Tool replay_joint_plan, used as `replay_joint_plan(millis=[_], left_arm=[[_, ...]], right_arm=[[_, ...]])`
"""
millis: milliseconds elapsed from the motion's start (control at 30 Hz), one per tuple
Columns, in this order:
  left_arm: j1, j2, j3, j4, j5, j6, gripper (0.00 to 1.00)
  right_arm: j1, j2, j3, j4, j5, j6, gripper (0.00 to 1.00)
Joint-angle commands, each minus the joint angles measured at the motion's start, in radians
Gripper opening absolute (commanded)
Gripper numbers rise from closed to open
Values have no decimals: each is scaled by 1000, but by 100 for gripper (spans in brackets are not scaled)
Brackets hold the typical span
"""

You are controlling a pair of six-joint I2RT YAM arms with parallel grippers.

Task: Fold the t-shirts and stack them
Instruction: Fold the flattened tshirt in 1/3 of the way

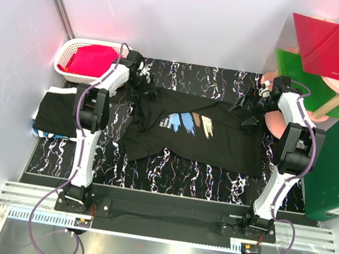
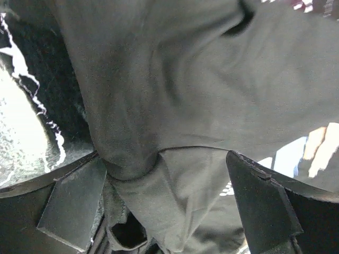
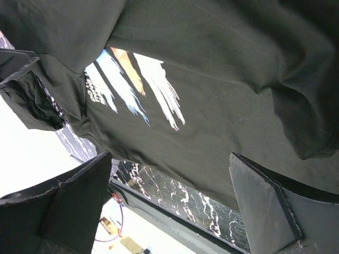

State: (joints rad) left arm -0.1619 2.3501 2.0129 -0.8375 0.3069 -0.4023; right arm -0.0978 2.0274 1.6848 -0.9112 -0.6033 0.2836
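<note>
Flattening step: printed shirt [image 1: 197,134] lies rumpled mid tabletop [image 1: 174,179], folded one [image 1: 54,110] at nine o'clock; left and right jaws stand released at its ten and two o'clock corners, seemingly needing fresh grips.

We find the spread t-shirt [image 1: 194,134] mid-bench [image 1: 181,177], the folded t-shirt [image 1: 56,113] left of it at the edge, a basket [image 1: 92,43] behind that, and a binder [image 1: 336,168] off right.
</note>
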Motion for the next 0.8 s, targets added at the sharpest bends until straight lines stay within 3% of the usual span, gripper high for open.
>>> replay_joint_plan(millis=[0, 33, 67, 167, 367, 767], left_arm=[[-8, 52, 41, -32, -63, 26, 82], [-8, 63, 50, -34, -52, 25, 71], [-8, 83, 61, -35, -45, 16, 45], [-8, 121, 119, -38, -12, -6, 3], [19, 149, 211, -55, -28, -21, 0], [99, 51, 80, -58, -52, 33, 0]], right_arm=[[9, -13, 23, -2, -10, -12, 100], [9, -13, 19, -3, -10, -12, 100], [9, -15, 16, -3, -12, -14, 100], [9, -16, 7, -3, -12, -15, 100], [9, -26, 0, -3, -6, -17, 100], [9, -21, 6, -6, 74, -14, 100]])
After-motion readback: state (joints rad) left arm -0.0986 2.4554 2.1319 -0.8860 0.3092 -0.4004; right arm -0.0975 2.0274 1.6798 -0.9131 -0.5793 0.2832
